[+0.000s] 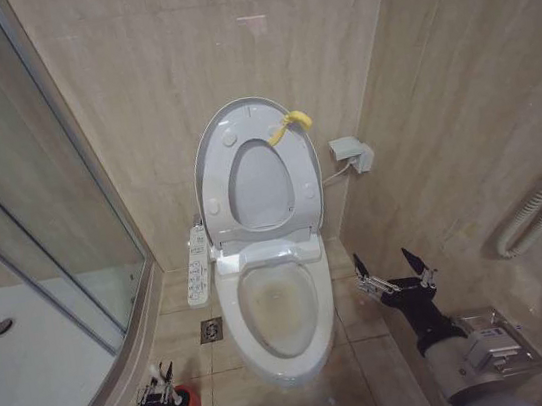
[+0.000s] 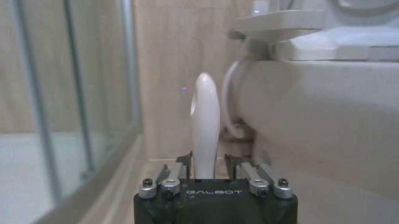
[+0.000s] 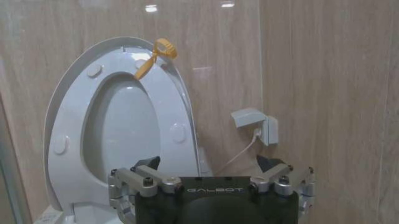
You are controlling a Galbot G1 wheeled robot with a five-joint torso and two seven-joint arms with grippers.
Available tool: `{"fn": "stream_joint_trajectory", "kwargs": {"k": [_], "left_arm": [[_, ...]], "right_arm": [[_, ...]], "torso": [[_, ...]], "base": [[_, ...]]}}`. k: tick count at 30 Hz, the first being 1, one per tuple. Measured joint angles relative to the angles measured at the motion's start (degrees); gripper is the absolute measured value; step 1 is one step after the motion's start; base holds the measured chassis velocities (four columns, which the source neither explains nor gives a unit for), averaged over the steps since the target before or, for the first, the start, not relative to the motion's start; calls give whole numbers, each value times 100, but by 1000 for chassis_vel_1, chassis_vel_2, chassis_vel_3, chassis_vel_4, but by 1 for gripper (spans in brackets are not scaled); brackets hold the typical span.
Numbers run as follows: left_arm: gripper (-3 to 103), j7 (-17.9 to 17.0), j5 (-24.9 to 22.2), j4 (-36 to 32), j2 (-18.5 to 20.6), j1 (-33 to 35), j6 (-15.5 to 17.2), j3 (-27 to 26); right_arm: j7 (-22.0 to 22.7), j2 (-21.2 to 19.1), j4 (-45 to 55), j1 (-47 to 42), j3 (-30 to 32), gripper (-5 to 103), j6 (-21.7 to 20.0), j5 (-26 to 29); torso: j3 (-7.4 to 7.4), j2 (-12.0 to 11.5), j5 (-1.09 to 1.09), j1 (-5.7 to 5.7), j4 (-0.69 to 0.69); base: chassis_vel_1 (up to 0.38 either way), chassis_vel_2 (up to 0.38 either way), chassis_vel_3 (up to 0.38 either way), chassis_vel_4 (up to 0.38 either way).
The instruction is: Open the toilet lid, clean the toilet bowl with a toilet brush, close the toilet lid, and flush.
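While toilet lid (image 1: 256, 170) stands raised against beige wall tiles (image 1: 133, 81), the right end effector gapes empty and the left has a white handle between its fingers.

Seen from the head camera, high and angled down, the open toilet lid (image 1: 257, 170) stands against the wall above the bowl (image 1: 276, 313). The right wrist camera looks level and close at the same lid (image 3: 118, 130) and wall socket (image 3: 255, 126). The left wrist camera sits low near the floor, close beside the bowl (image 2: 318, 126), facing the wall.
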Motion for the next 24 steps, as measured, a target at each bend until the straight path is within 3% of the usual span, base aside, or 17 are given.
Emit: {"fn": "stream_joint_trajectory", "kwargs": {"k": [4, 5, 10, 12, 13, 15, 19, 20, 21, 24], "left_arm": [[30, -313, 200, -331, 5, 219, 2, -159], [57, -375, 225, -466, 10, 298, 2, -219], [57, -725, 226, -1452, 91, 767, 12, -378], [57, -1195, 482, -2285, 148, 1058, 16, -477], [85, -1387, 622, -2642, 175, 1181, 33, -515], [85, -1581, 775, -3029, 206, 1312, 107, -559], [85, -2158, 1099, -4641, 397, 1826, 587, -690], [85, -2158, 1099, -4641, 397, 1826, 587, -690], [100, -2328, 1108, -5016, 460, 1970, 767, -691], [100, -2879, 1114, -6311, 641, 2567, 1496, -807]], "right_arm": [[0, 0, 0, 0, 0, 100, 0, 0], [0, 0, 0, 0, 0, 100, 0, 0], [0, 0, 0, 0, 0, 100, 0, 0], [0, 0, 0, 0, 0, 100, 0, 0], [1, 0, 0, 0, 0, 100, 0, 0], [0, 0, 0, 0, 0, 100, 0, 0], [1, 0, 0, 0, 0, 100, 0, 0], [1, 0, 0, 0, 0, 100, 0, 0], [1, 0, 0, 0, 0, 100, 0, 0], [0, 0, 0, 0, 0, 100, 0, 0]], "torso": [[0, 0, -1, 0, 0], [0, 0, -1, 0, -1], [0, 0, -1, 0, 2], [0, 0, 1, -1, 0], [0, 0, 0, 0, -1], [0, 0, 0, 0, -1], [0, 0, 0, 0, -2], [0, 0, 0, 0, -2], [0, 0, 1, 0, -2], [0, 0, -1, 0, -1]], "base": [[0, 0, 0, 0], [0, 0, 0, 0], [0, 0, 0, 0], [0, 0, 0, 0], [0, 0, 0, 0], [0, 0, 0, 0], [0, 0, 0, 0], [0, 0, 0, 0], [0, 0, 0, 0], [0, 0, 0, 0]]}}
